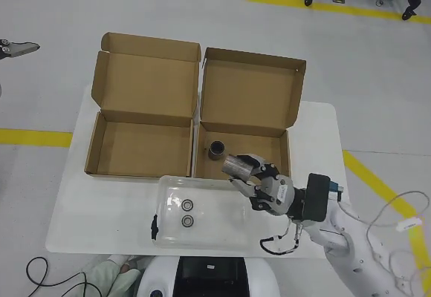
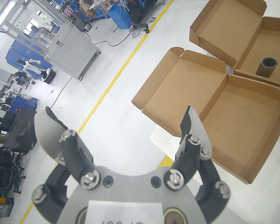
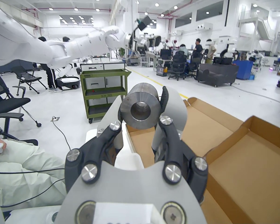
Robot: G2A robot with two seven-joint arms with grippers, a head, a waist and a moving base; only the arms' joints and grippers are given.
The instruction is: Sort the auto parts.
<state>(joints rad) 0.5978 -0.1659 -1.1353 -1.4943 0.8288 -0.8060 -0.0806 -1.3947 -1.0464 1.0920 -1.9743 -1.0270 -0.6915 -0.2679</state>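
My right gripper point(image 1: 247, 176) point(image 3: 141, 108) is shut on a steel cylinder sleeve point(image 1: 237, 165) point(image 3: 140, 109), held lying sideways above the near edge of the right cardboard box point(image 1: 279, 148) point(image 3: 247, 155). A second dark sleeve point(image 1: 216, 151) point(image 2: 267, 67) stands upright inside that box. The left cardboard box point(image 1: 137, 148) point(image 2: 242, 122) holds nothing. A clear plastic bin point(image 1: 201, 226) at the table's front holds two small bearing rings point(image 1: 188, 211). My left gripper point(image 1: 9, 49) point(image 2: 121, 122) hangs open off the table's far left, above the floor.
Both boxes have their lids folded back toward the far side. The white table point(image 1: 104, 215) has bare surface at the left front and at the right point(image 1: 316, 141). A yellow floor line point(image 1: 22, 136) runs past the table.
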